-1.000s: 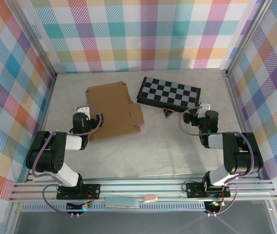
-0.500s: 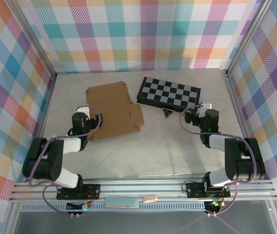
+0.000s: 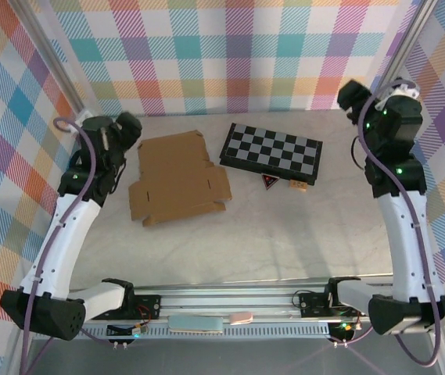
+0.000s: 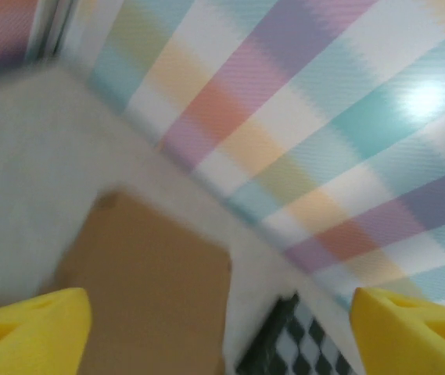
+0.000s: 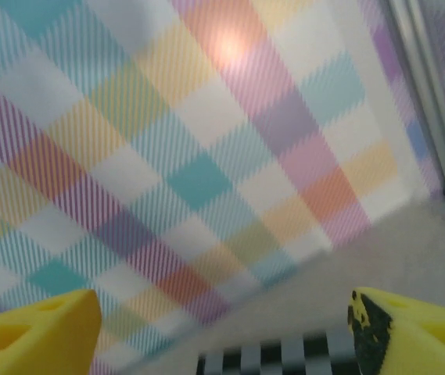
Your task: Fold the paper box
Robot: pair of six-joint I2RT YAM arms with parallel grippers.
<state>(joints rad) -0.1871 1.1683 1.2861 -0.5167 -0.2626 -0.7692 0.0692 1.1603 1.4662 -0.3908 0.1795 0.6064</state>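
Top external view, flat brown cardboard paper box (image 3: 177, 178), rectangular black-and-grey checkered board (image 3: 271, 148)

My top camera looks down from behind the arm bases (image 3: 120, 301) over the whole table (image 3: 285, 226). Left wrist, high at far left, faces the paper box (image 4: 152, 289) and far wall (image 4: 324, 117); right wrist, far right, faces that wall. All share the checkered board (image 3: 271, 147).

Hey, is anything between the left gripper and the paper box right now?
Nothing visible does. The left gripper hangs open, raised near the far left corner of the paper box; the checkered board lies off to the box's right.
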